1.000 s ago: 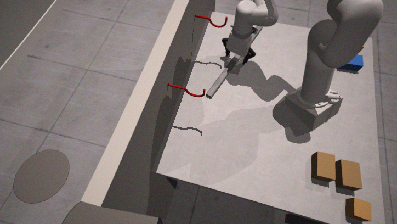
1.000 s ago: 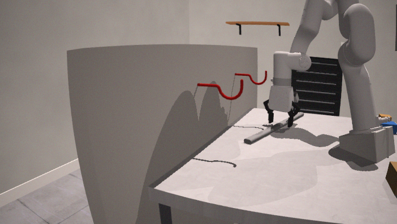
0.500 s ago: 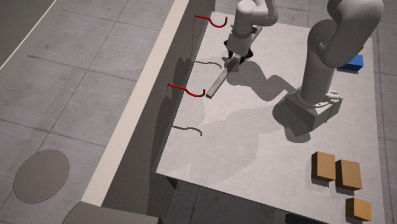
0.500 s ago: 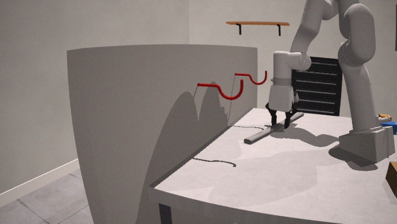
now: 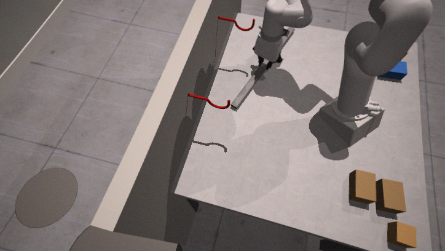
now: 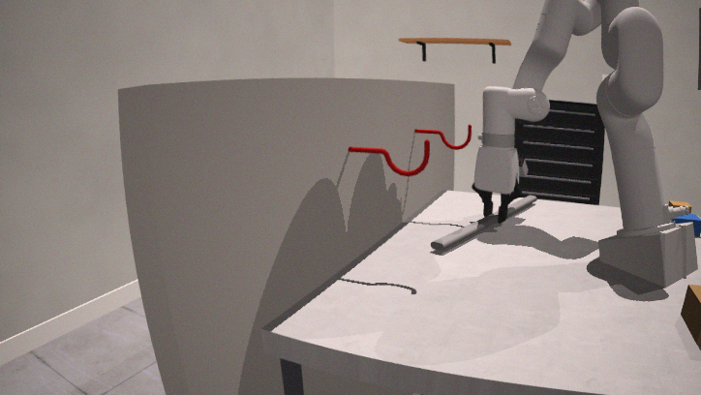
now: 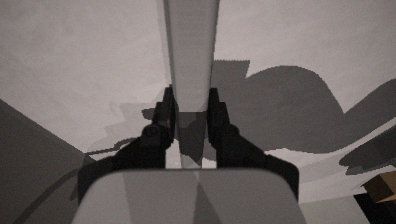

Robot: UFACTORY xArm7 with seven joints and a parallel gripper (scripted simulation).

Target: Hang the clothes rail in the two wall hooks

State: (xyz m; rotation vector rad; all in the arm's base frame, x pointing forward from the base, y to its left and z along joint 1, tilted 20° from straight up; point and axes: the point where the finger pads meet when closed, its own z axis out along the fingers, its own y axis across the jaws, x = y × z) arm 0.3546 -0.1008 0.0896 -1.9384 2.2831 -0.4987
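The grey clothes rail (image 5: pixel 246 90) (image 6: pixel 461 234) (image 7: pixel 192 50) lies flat on the table (image 5: pixel 279 174) (image 6: pixel 490 319), running diagonally away from the wall (image 6: pixel 245 171). My gripper (image 5: pixel 264 65) (image 6: pixel 495 216) (image 7: pixel 191 99) points straight down over the rail's middle part, and its two black fingers are shut on the rail's sides. Two red wall hooks stick out above the table edge: the near hook (image 5: pixel 214 104) (image 6: pixel 402 168) is close to the rail's near end, and the far hook (image 5: pixel 243 27) (image 6: pixel 453 144) is left of my wrist. Both hooks are empty.
The arm's base (image 5: pixel 351 124) (image 6: pixel 647 253) stands to the right of the rail. Three brown boxes (image 5: pixel 362 186) (image 5: pixel 390 195) (image 5: pixel 401 234) sit at the table's near right corner. A blue box (image 5: pixel 393 71) lies behind the base. A black rack (image 6: pixel 563 152) stands behind the table.
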